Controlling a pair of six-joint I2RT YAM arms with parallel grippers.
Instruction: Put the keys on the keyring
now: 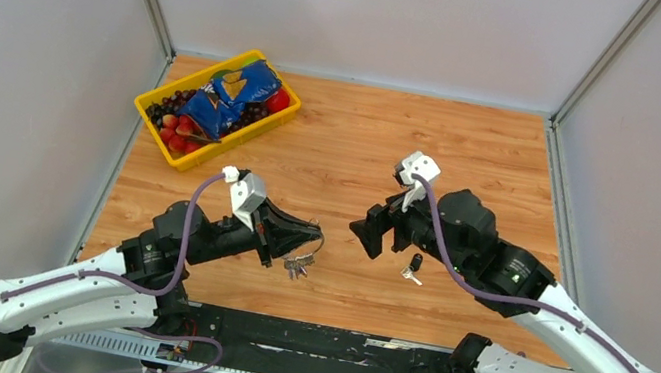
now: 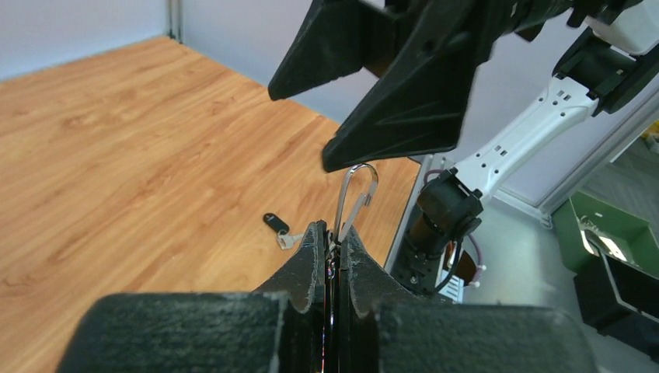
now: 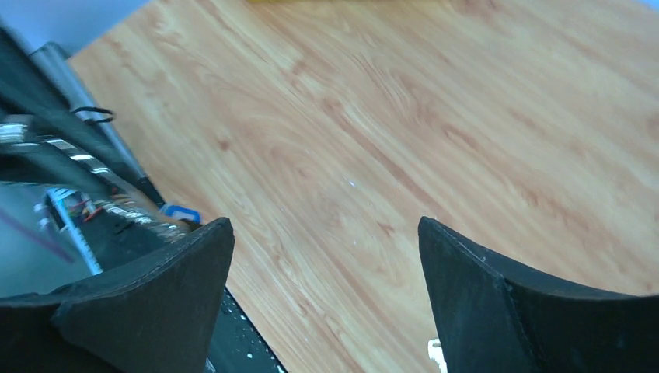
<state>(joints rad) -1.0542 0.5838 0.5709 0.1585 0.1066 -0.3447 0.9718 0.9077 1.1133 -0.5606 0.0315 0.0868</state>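
Note:
My left gripper (image 1: 311, 232) is shut on the keyring (image 2: 356, 196), a thin silver wire loop that sticks up out of its closed fingertips (image 2: 317, 241). A cluster of small keys (image 1: 297, 264) hangs from the ring below the gripper, well above the table. A blue tag (image 3: 180, 213) shows at the left of the right wrist view. My right gripper (image 1: 366, 234) is open and empty, a short way right of the ring and facing it; its fingers (image 2: 388, 85) are beside the loop. A loose key with a black head (image 1: 414, 265) lies on the table under my right arm and shows in the left wrist view (image 2: 276, 223).
A yellow basket (image 1: 268, 124) with a blue bag and red and dark fruit stands at the back left. The wooden table (image 1: 493, 163) is walled in grey on three sides. The arms' black base rail (image 1: 330, 347) runs along the near edge.

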